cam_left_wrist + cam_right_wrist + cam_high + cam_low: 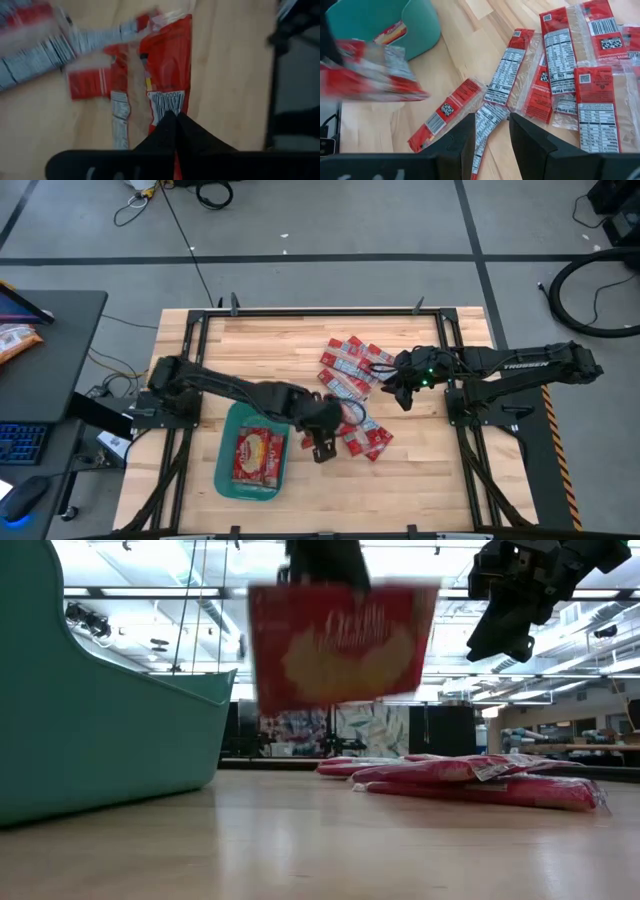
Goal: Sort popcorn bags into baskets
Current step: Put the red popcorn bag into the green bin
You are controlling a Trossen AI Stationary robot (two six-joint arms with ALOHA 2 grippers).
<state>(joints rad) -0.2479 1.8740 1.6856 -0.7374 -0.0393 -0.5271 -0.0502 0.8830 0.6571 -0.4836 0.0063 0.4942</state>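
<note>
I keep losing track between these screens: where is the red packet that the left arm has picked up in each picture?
High view: the lifted packet is mostly hidden under the left pincer, right of the green bin.
Low view: hanging top centre.
Left wrist view: centre, pinched.
Right wrist view: blurred, at left.
Shared landmark: the green bin.
</note>
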